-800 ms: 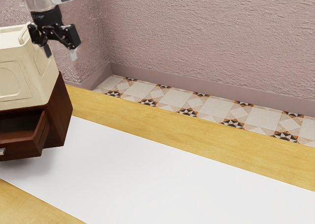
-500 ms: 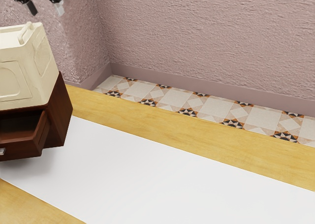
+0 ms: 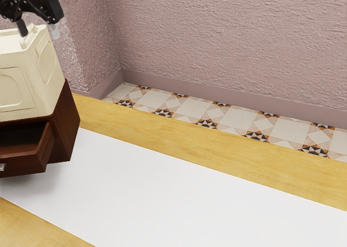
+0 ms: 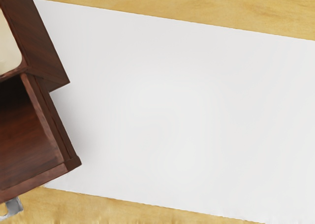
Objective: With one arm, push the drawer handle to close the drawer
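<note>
The wooden table (image 3: pixel 217 161) lies below the gripper (image 3: pixel 39 33), with a white sheet (image 3: pixel 173 192) across it. Beneath the gripper's level stands the dark brown cabinet (image 3: pixel 67 122), a cream box (image 3: pixel 38 76) on top. Its drawer (image 3: pixel 23 164), reddish-brown with a dark hollow, hangs open, lower than the gripper and apart from it. Beside the drawer's outer side wall the sheet gives broad open room; its front corner juts past the cabinet's front edge. The drawer points toward the exterior view's near side; its long axis I can't tell. The gripper's fingers are spread wide. The small grey metal handle (image 4: pixel 14 209) sticks out from the drawer front, below the gripper.
</note>
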